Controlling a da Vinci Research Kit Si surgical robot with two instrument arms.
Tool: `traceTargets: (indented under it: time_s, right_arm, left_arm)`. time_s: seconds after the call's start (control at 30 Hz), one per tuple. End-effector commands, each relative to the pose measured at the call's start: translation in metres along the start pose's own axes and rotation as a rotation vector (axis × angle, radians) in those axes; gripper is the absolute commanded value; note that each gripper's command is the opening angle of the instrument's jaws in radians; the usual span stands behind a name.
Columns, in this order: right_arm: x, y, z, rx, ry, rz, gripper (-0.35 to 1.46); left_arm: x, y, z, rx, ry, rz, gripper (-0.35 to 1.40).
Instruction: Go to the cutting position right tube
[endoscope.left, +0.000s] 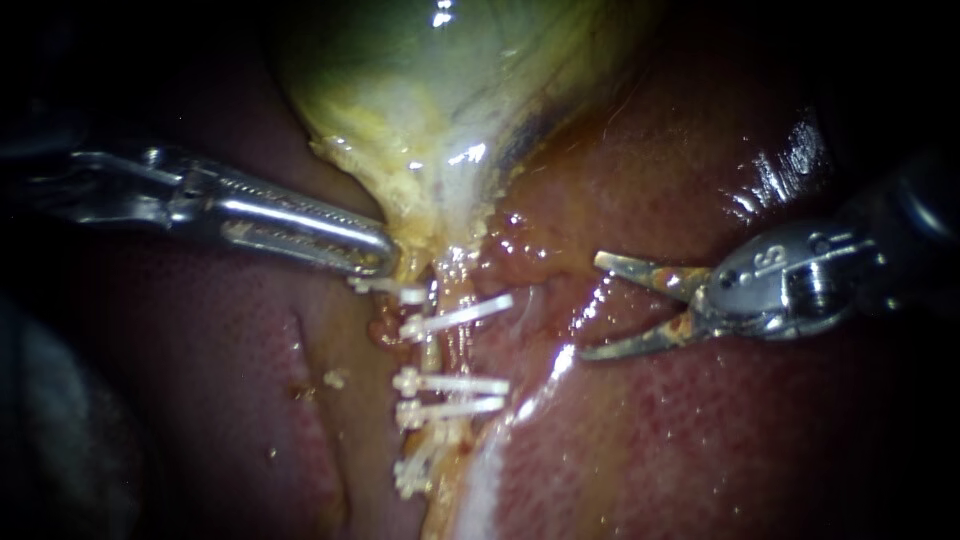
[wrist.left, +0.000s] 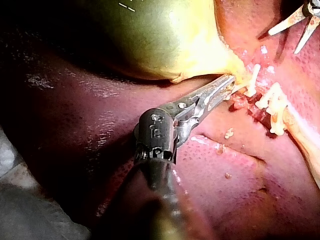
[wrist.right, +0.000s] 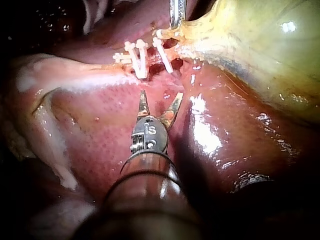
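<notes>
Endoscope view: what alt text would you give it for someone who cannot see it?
The right instrument, jaws open, points at a thin tube crossed by several white clips but stands apart from it. The left instrument rests its tip at the neck of the yellow-green gallbladder above the clips, with red liver all around.

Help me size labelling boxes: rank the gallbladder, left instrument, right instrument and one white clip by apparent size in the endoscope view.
1. gallbladder
2. left instrument and right instrument: look similar in size, and nearness to the camera may differ, so unranked
3. clip, smallest by far
</notes>
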Motion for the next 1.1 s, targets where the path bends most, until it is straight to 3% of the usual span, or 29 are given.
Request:
traceTargets:
  time_s: [0.03, 0.2, 0.4, 0.57, 0.63, 0.8, 1.1]
  right_arm:
    - [0.0000, -0.0001, 0.0000, 0.007, 0.002, 0.004, 1.43]
    - [0.0001, -0.0001, 0.0000, 0.042, 0.013, 0.003, 1.43]
    - [0.0001, -0.0001, 0.0000, 0.042, 0.013, 0.003, 1.43]
    - [0.0001, -0.0002, 0.0001, 0.051, 0.013, 0.002, 1.43]
    - [0.0002, -0.0004, 0.0003, 0.095, 0.039, 0.027, 1.43]
    - [0.0004, -0.0012, 0.0015, 0.218, 0.151, 0.149, 1.35]
    - [0.0009, -0.0026, 0.0063, 0.320, 0.191, 0.267, 1.30]
  left_arm:
    - [0.0000, 0.0000, -0.0001, 0.000, 0.000, 0.000, -0.35]
    - [0.0003, 0.0002, -0.0011, -0.008, -0.002, -0.001, -0.35]
    - [0.0022, 0.0011, -0.0059, 0.003, 0.007, -0.014, -0.35]
    - [0.0045, 0.0016, -0.0099, 0.027, 0.034, -0.017, -0.35]
    - [0.0047, 0.0014, -0.0101, 0.030, 0.035, -0.019, -0.35]
    - [0.0040, 0.0011, -0.0095, 0.035, 0.037, -0.015, -0.35]
    - [0.0041, 0.0011, -0.0094, 0.036, 0.037, -0.015, -0.35]
